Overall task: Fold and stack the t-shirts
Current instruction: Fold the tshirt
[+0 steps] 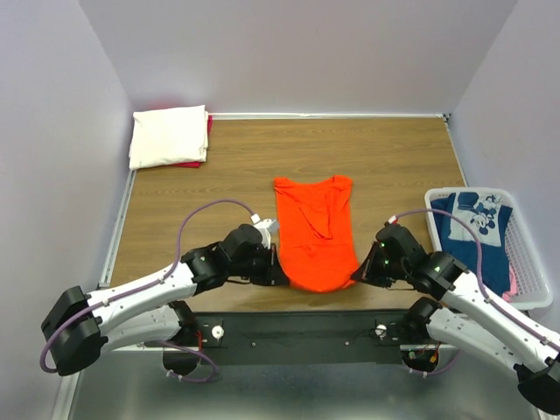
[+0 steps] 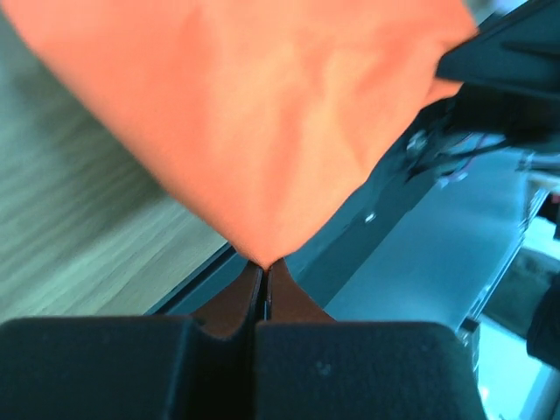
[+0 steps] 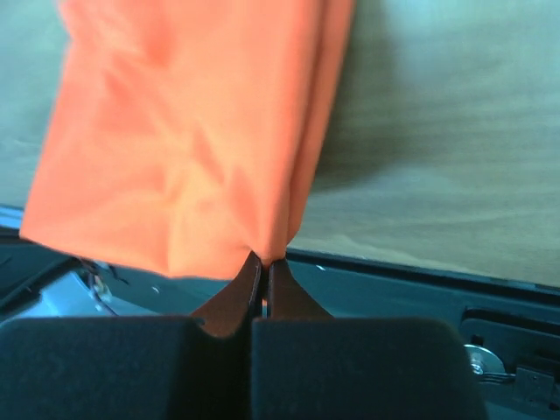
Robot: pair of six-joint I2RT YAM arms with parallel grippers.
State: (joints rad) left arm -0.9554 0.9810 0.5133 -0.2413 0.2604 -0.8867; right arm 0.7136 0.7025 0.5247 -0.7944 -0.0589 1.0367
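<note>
Orange cloth is pinched in both claws. The left claw [image 2: 264, 267] has its two fingers pressed together on the near left corner of the orange t-shirt [image 1: 315, 232], and the fabric fans up from the tips. The right claw [image 3: 265, 261] is likewise closed tight on the near right corner, where doubled layers bunch into the fingers. Between them the shirt lies lengthwise in the middle of the wooden table [image 1: 219, 175] — neck end toward the far wall, sides folded inward, near hem at the table's near edge. At the far left corner a folded cream-white t-shirt [image 1: 168, 136] sits on top of a red-pink t-shirt [image 1: 188, 164], of which only the edge shows. Off to the right a white lattice basket [image 1: 534, 267] holds a navy t-shirt [image 1: 472, 229] with a white cartoon print.
</note>
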